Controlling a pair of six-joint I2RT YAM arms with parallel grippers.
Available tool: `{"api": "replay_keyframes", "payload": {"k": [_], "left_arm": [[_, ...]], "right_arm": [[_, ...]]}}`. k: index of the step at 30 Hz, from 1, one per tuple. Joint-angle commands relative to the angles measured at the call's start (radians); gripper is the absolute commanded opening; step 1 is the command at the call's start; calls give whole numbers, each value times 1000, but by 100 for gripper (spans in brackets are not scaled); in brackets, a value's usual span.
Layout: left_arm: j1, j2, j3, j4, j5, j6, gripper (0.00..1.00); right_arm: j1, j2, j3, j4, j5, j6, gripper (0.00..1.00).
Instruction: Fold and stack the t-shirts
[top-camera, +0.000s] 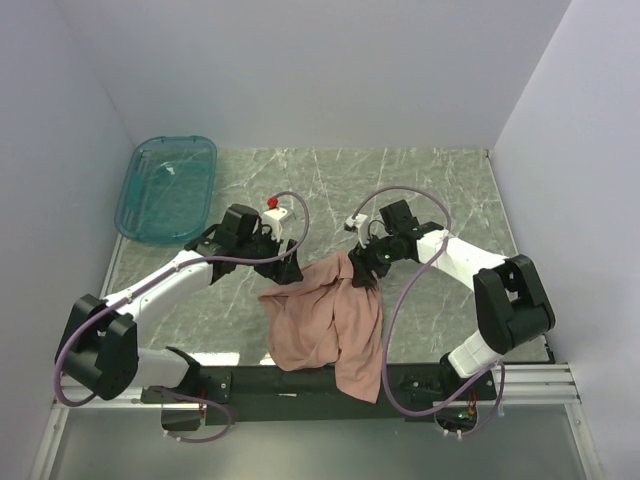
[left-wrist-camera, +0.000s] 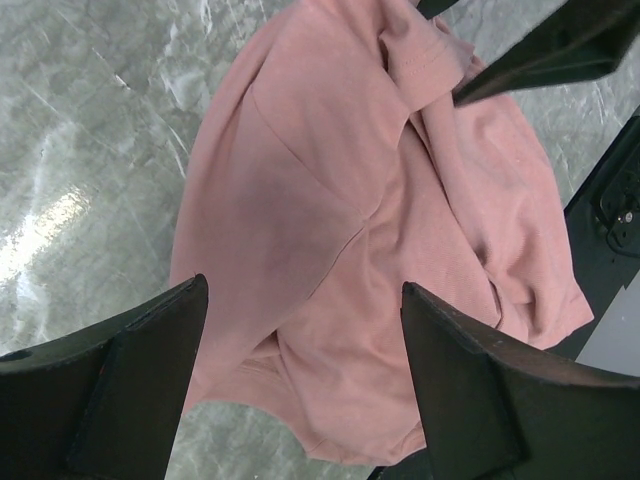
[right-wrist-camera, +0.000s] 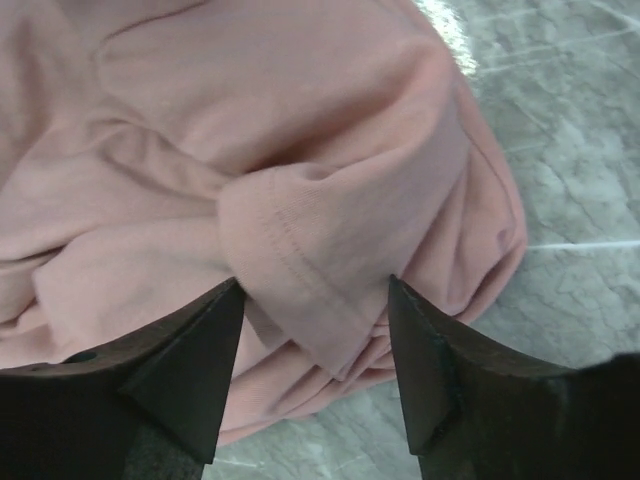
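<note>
The dusty-pink t-shirt (top-camera: 325, 320) lies crumpled at the near middle of the marble table, one end hanging over the front edge. No print shows. My left gripper (top-camera: 285, 268) hovers over its far left edge. In the left wrist view the gripper (left-wrist-camera: 304, 285) is open, with the t-shirt (left-wrist-camera: 330, 150) spread below and nothing between the fingers. My right gripper (top-camera: 362, 275) sits at the shirt's far right corner. In the right wrist view the gripper (right-wrist-camera: 315, 283) is open, and a hemmed sleeve fold of the t-shirt (right-wrist-camera: 250, 120) lies between its fingers, unclamped.
A translucent teal bin (top-camera: 168, 187) rests at the far left of the table (top-camera: 420, 180). White walls close in the left, back and right sides. The black mounting rail (top-camera: 300, 385) runs along the near edge under the hanging cloth.
</note>
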Motion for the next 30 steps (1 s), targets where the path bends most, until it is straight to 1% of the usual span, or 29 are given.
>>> {"api": "replay_keyframes", "payload": {"k": [1, 2, 5, 6, 8, 9, 11, 12, 13, 15, 17, 19, 22, 25, 30], "left_arm": [[-7, 3, 43, 6, 23, 17, 84], [-9, 3, 44, 5, 25, 19, 83], [-9, 9, 46, 5, 32, 17, 83], [-9, 10, 44, 3, 32, 17, 83], [-12, 15, 46, 2, 31, 17, 83], [-12, 15, 47, 0, 29, 17, 82], [-15, 18, 47, 0, 32, 17, 82], [-15, 18, 47, 0, 31, 17, 82], [-17, 19, 47, 0, 34, 17, 82], [-20, 26, 47, -1, 37, 17, 81], [-24, 36, 49, -4, 40, 17, 81], [-29, 44, 53, -8, 43, 17, 81], [-35, 59, 59, -14, 40, 17, 81], [-46, 78, 67, -20, 19, 16, 81], [-84, 102, 76, -31, -24, 19, 81]], "right_arm": [[18, 11, 45, 55, 99, 52, 65], [21, 11, 45, 60, 110, 56, 63], [25, 14, 59, 69, 164, 83, 46], [25, 13, 63, 71, 187, 87, 36], [23, 3, 69, 66, 192, 87, 27], [23, 0, 73, 60, 190, 86, 20], [18, -16, 77, 51, 190, 75, 14], [11, -21, 88, 43, 190, 73, 9], [2, -29, 95, 26, 182, 67, 7], [-37, -39, 115, 9, 172, 63, 0], [-72, -58, 128, -23, 144, 47, 0], [-136, -79, 149, -58, 120, 34, 0], [-219, -116, 152, -81, 29, 12, 0], [-261, -145, 139, -77, -9, 17, 0], [-285, -155, 132, -66, -31, 37, 0]]}}
